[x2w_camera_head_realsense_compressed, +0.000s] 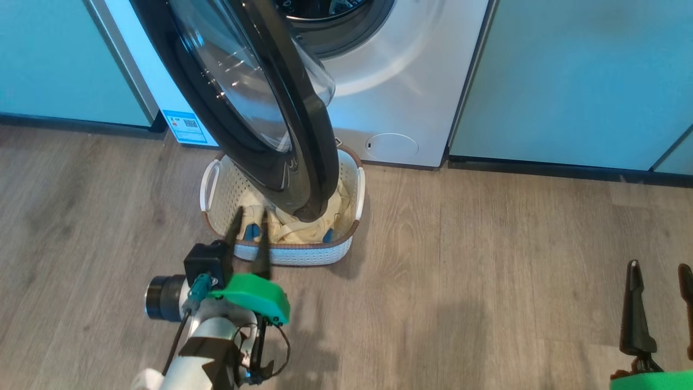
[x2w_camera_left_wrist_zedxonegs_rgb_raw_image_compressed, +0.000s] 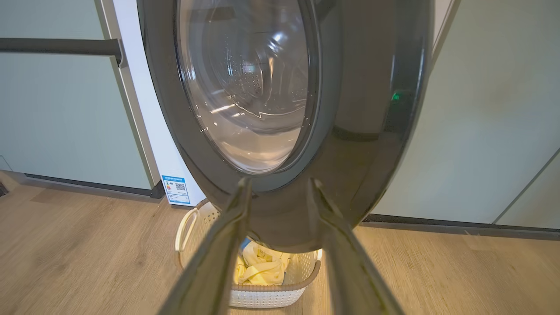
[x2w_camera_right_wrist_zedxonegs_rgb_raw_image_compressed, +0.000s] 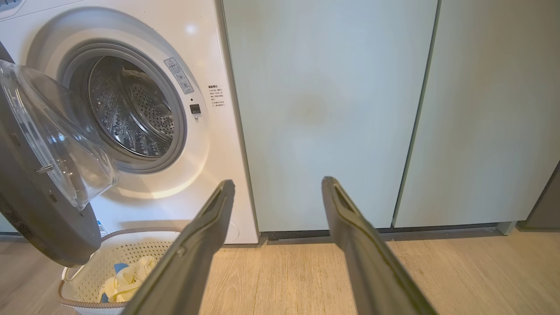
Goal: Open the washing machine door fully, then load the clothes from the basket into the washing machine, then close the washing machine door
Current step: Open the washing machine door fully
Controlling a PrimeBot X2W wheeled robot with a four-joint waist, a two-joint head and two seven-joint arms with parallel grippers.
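The clothes (x2w_camera_head_realsense_compressed: 303, 230) lie in the basket (x2w_camera_head_realsense_compressed: 303, 255) on the floor, straight ahead of the left tool (x2w_camera_head_realsense_compressed: 251, 211). Its fingers are spread and empty, with the tips near the basket's near rim. The door (x2w_camera_head_realsense_compressed: 308, 135) stands ajar and its lower rim hangs over the basket, so any reach probably has to go in low beneath it. The right tool (x2w_camera_head_realsense_compressed: 659, 268), also spread, is well off to the right.

One washing machine (x2w_camera_head_realsense_compressed: 400, 81), one door (x2w_camera_head_realsense_compressed: 314, 141), one basket (x2w_camera_head_realsense_compressed: 308, 254) (two white handles (x2w_camera_head_realsense_compressed: 207, 187)). Clothes (x2w_camera_head_realsense_compressed: 298, 230): one bundle, pieces not countable.
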